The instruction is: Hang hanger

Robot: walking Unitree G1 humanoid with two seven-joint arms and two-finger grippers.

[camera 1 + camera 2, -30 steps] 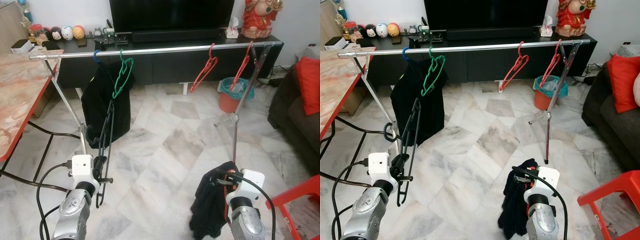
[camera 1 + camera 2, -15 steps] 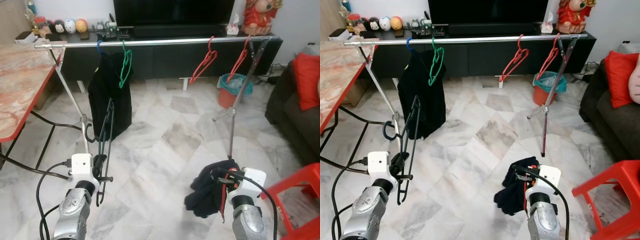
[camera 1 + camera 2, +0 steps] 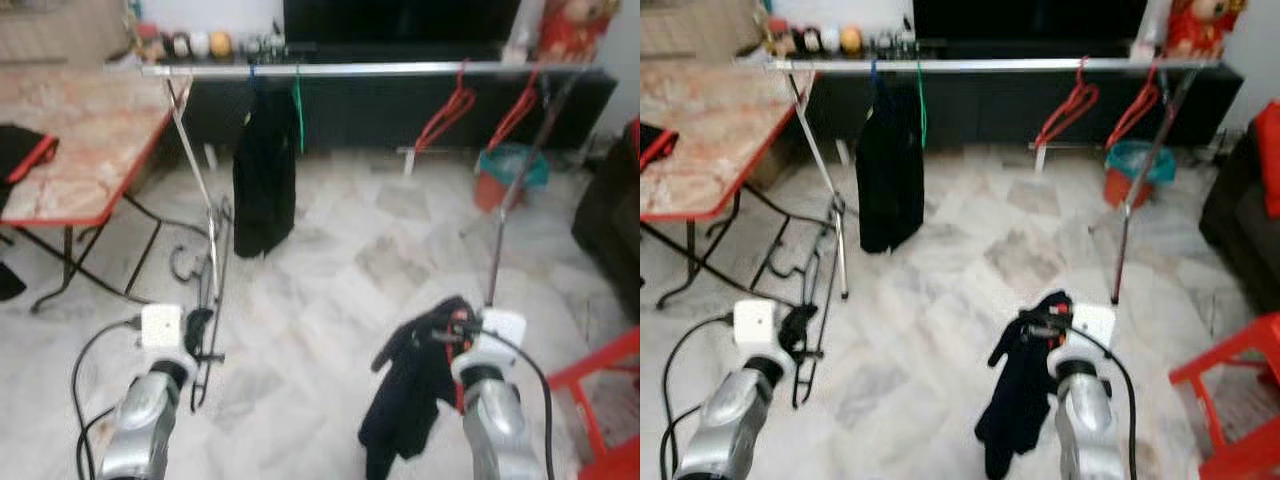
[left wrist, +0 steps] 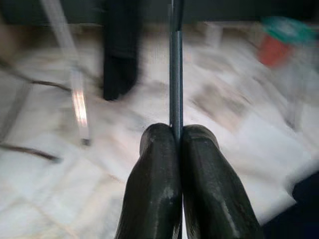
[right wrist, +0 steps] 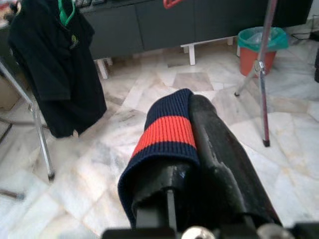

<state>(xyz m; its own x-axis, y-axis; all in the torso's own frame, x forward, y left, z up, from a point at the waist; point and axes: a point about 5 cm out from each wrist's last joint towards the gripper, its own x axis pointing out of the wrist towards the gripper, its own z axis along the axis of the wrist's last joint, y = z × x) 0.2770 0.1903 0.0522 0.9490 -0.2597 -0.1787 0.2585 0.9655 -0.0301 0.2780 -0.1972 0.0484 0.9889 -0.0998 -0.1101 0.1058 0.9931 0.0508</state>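
**View pulled back from the rail; both loads remain gripped, nothing hung yet**

The whole head view has shifted against the earlier pictures: the clothes rail (image 3: 370, 68) now sits higher and smaller, and more of the marble-topped table (image 3: 70, 140) shows to the robot's left. That is camera movement, with blur, not movement of the furniture. In my judgement the robot has backed off or turned, so the hanging step is no nearer.

The rail carries a black garment on a blue hanger, an empty green hanger (image 3: 890, 165) and two red hangers (image 3: 1065, 100), well ahead of both jaws.

The left jaws (image 4: 177, 149) are closed tight on the black hanger (image 3: 212, 290), which rises upright above them. The right jaws (image 5: 199, 149) are clamped on a dark garment with a red band (image 5: 167, 132), which hangs below them.

The black hanger must yet be carried forward and lifted to the rail.
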